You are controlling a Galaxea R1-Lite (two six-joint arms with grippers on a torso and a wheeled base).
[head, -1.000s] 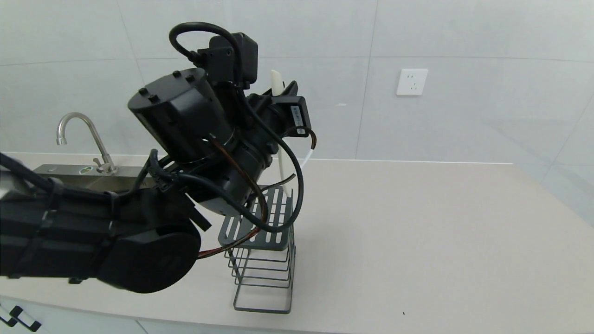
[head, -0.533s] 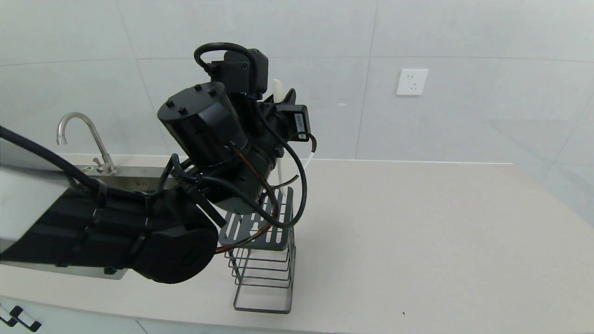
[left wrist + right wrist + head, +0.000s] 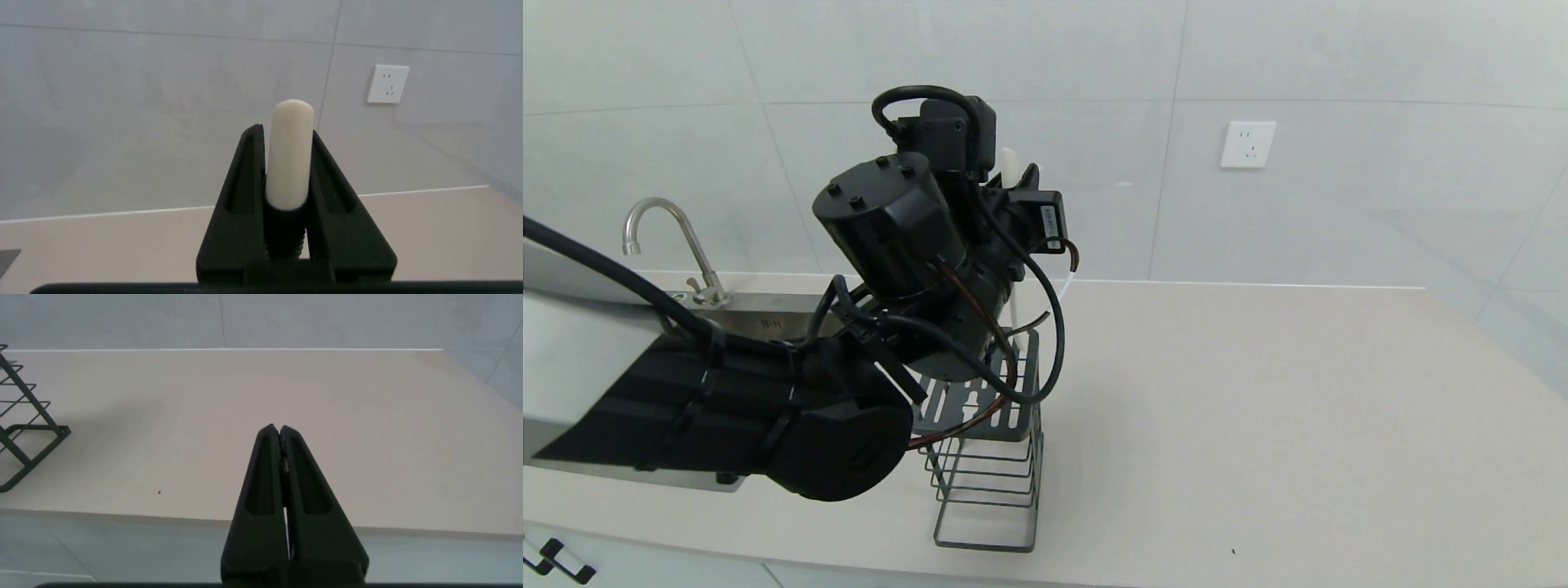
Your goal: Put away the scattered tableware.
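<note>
- A dark wire rack (image 3: 988,498) with a flat slotted top plate (image 3: 1006,412) stands on the worktop (image 3: 1258,408), at six o'clock from the left claw (image 3: 1021,175) in the head view.
- A cream utensil (image 3: 1009,163) is upright above the rack. Its rounded end sticks out past the claw tips, and its thin shaft runs down to the far edge of the slotted plate. Cables hide whether the tip sits in a slot.
- The left claw is clamped tight on the utensil, one black finger (image 3: 249,163) pressed against each side of the smooth, pill-shaped handle (image 3: 290,155).
- The right claw (image 3: 279,431) has its two fingers pressed flat together with nothing between them. It hangs over the near edge of the worktop, well apart from a corner of the rack (image 3: 24,433).
- The worktop is pale beige, matte and finely speckled.
- A steel sink (image 3: 760,324) with a curved faucet (image 3: 670,237) lies at ten o'clock from the rack.
- The wall (image 3: 1339,204) is large glossy grey tiles, with a white socket (image 3: 1248,144) at three o'clock from the left claw.
</note>
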